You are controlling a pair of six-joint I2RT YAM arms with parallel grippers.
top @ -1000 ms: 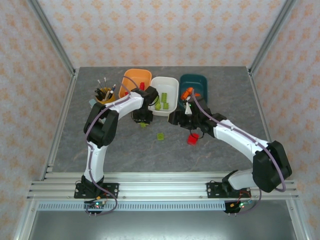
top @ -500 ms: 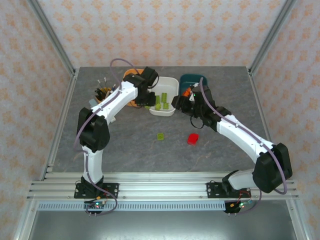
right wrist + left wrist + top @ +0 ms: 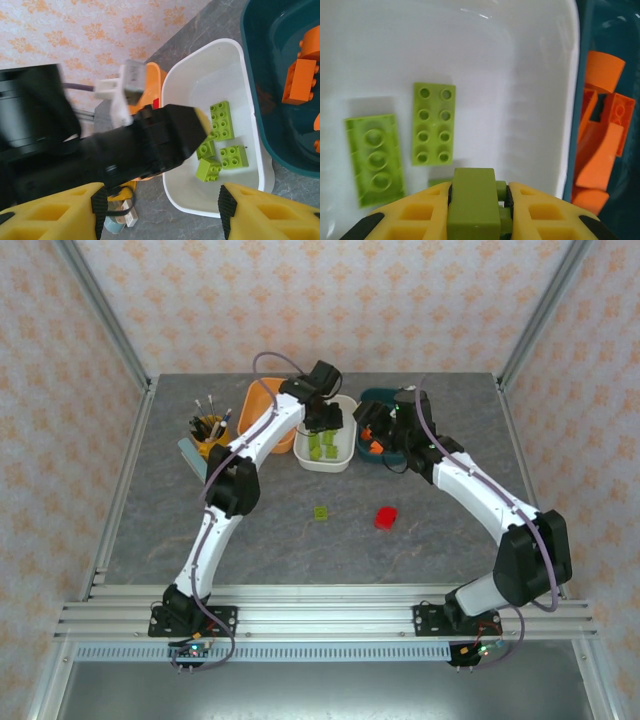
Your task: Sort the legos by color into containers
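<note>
Left arm is up off the counter (image 3: pixel 150 500) where it was a second ago and now reaches over the white tub (image 3: pixel 345 405); left pincer (image 3: pixel 322 418) clamped on a lime green brick (image 3: pixel 472 197), held well above the tub floor; reads as a pick done, release pending. Right arm has likewise swung back from mid-counter to the far row. Left to right: yellow cup of brushes (image 3: pixel 208 427), not part of the sort; orange tub (image 3: pixel 262 400), mostly under the left arm, a sliver of red at its edge in the right wrist view, too small to name; white tub holds only lime green bricks (image 3: pixel 222 120), four counted from the right wrist; teal tub (image 3: pixel 385 397) holds orange bricks (image 3: pixel 602 125), several piled together; right pincer (image 3: pixel 378 432) hovers at the white–teal boundary, jaws apart, nothing between them. Still loose on the counter: one green brick (image 3: pixel 321 512) and, to its right, one red brick (image 3: pixel 386 517); sort looks nearly finished.
</note>
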